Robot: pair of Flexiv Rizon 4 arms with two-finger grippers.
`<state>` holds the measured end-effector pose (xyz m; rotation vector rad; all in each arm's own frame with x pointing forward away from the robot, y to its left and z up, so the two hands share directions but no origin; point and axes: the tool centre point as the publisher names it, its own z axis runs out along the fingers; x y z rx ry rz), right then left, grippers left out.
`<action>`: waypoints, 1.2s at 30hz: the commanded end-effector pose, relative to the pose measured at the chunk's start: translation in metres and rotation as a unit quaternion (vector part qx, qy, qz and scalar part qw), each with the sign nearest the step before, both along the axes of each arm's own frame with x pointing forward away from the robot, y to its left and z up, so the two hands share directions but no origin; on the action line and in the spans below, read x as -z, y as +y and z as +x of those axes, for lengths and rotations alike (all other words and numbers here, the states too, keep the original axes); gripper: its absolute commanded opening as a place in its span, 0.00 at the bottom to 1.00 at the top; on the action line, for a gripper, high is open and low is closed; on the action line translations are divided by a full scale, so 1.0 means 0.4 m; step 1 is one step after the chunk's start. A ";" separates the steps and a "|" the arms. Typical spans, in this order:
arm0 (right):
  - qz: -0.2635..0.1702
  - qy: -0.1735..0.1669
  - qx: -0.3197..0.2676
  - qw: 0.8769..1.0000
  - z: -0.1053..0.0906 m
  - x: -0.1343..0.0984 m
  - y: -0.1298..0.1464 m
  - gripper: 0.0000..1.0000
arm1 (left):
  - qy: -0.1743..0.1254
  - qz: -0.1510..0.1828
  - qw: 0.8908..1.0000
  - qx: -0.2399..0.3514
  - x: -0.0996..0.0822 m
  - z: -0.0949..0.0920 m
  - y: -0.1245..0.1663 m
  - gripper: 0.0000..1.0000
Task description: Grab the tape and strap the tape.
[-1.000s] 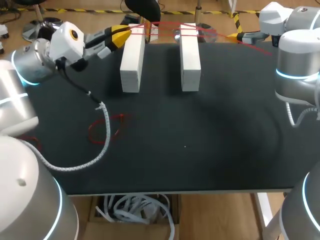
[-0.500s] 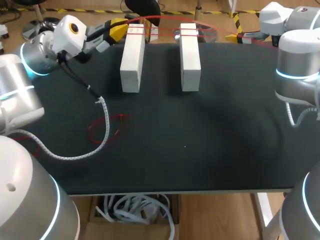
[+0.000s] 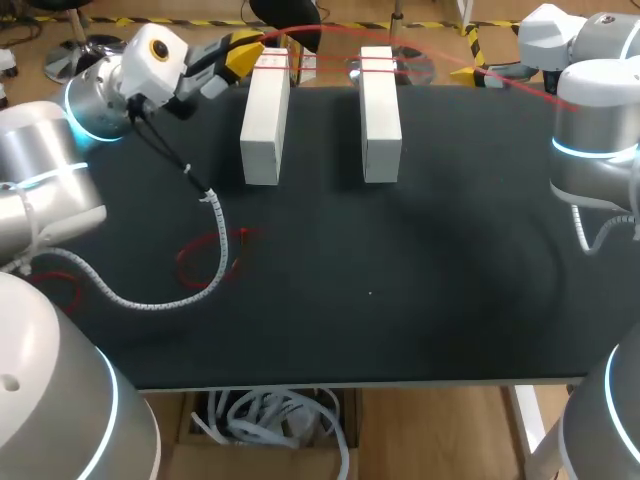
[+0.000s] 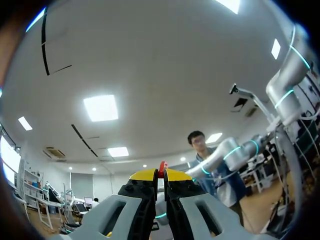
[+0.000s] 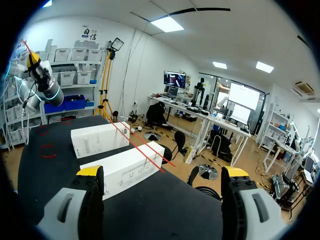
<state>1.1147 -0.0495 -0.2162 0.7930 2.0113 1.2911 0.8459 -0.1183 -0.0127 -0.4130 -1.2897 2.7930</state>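
Tape (image 3: 378, 60), head view: red strand runs from left pincer (image 3: 238, 55) over far ends of left block (image 3: 265, 115) and right block (image 3: 380, 110), off toward my right arm (image 3: 590, 130). Loose red loop (image 3: 210, 255) lies on bench (image 3: 400, 300), well apart from the 2 blocks.

Left wrist view: left pincer (image 4: 161, 176) closed, tape (image 4: 162, 165) pinched between its tips.

Right wrist view: right pincer (image 5: 162, 172) spread wide open. Tape (image 5: 145, 146) crosses both blocks ahead of it.

Left gripper (image 3: 245, 52) raised slightly, red tape (image 4: 162, 166) lifted higher
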 end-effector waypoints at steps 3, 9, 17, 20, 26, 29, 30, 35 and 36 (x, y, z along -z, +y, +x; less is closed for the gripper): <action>0.000 0.000 0.000 1.000 0.000 0.000 0.000 1.00 | 0.018 0.002 1.000 -0.020 -0.029 -0.040 -0.014 0.00; 0.000 0.000 0.000 1.000 0.000 0.000 0.000 1.00 | 0.019 -0.011 1.000 -0.010 -0.035 -0.052 -0.025 0.00; 0.000 0.000 0.000 1.000 0.000 0.000 0.000 1.00 | 0.025 -0.020 0.999 -0.019 -0.039 -0.054 -0.021 0.00; 0.000 0.000 0.000 1.000 0.000 0.000 0.000 1.00 | 0.027 -0.019 0.999 -0.022 -0.039 -0.050 -0.015 0.00; 0.000 0.000 0.000 1.000 0.000 0.000 0.000 1.00 | 0.027 -0.019 0.999 -0.024 -0.037 -0.044 -0.005 0.00; 0.000 0.000 0.000 1.000 0.000 0.000 0.000 1.00 | 0.027 -0.019 0.999 -0.024 -0.036 -0.041 0.002 0.00; 0.000 0.000 0.000 1.000 0.000 0.000 0.000 1.00 | 0.027 -0.019 0.999 -0.024 -0.035 -0.041 0.004 0.00; 0.000 0.000 0.000 1.000 0.000 0.000 0.000 1.00 | 0.026 -0.022 0.999 -0.027 -0.029 -0.034 0.017 0.00; 0.000 0.000 0.000 1.000 0.000 0.000 0.000 1.00 | 0.026 -0.022 0.999 -0.028 -0.026 -0.033 0.020 0.00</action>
